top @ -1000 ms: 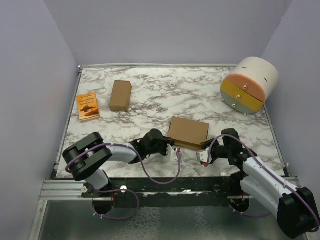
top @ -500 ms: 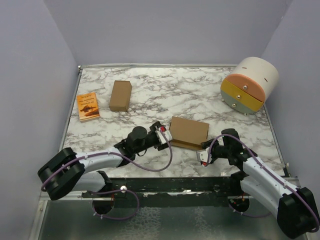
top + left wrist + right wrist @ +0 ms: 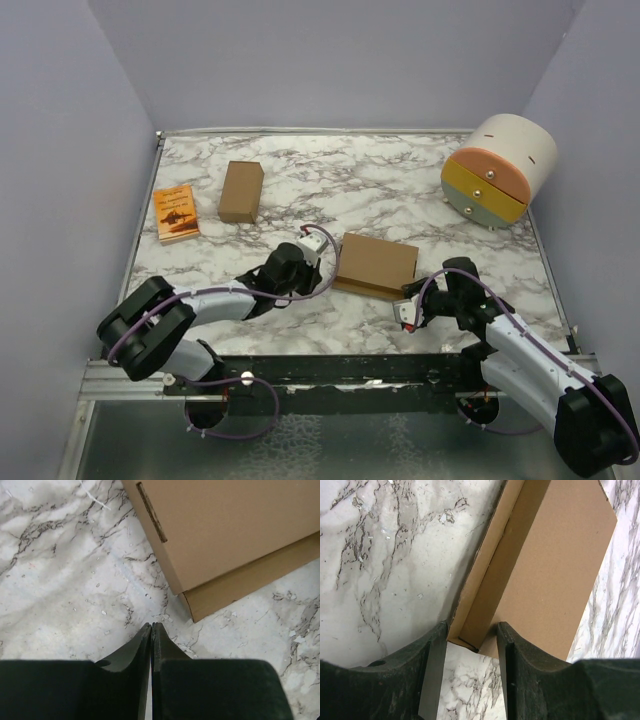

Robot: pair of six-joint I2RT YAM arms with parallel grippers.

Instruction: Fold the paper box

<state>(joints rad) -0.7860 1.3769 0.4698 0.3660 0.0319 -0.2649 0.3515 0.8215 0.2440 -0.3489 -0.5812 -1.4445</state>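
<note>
- Paper box [image 3: 376,265] sits folded up and shallow on the marble table [image 3: 380,190], near the middle and a bit to the right, closer to the near edge than the far one.
- Left gripper [image 3: 318,243] is just off the box's left end. On the left wrist cam its fingers [image 3: 135,655] are pressed together with nothing between them, tips low over bare marble right by the box's corner [image 3: 225,530], not touching it.
- Right gripper [image 3: 410,305] is at the box's near right corner. On its wrist cam the fingers [image 3: 436,660] are apart with that corner [image 3: 545,575] poking in between them. The left one is right up against the side wall, the other overlaps the big top face. Honestly can't tell if it's actually squeezing or just straddling.
- There's a dark gap showing between the side wall and the top face at that corner.
- Other stuff: a narrower brown box [image 3: 241,192] far left, an orange booklet [image 3: 176,213] just left of it, and a round drawer thing [image 3: 498,168] far right.
</note>
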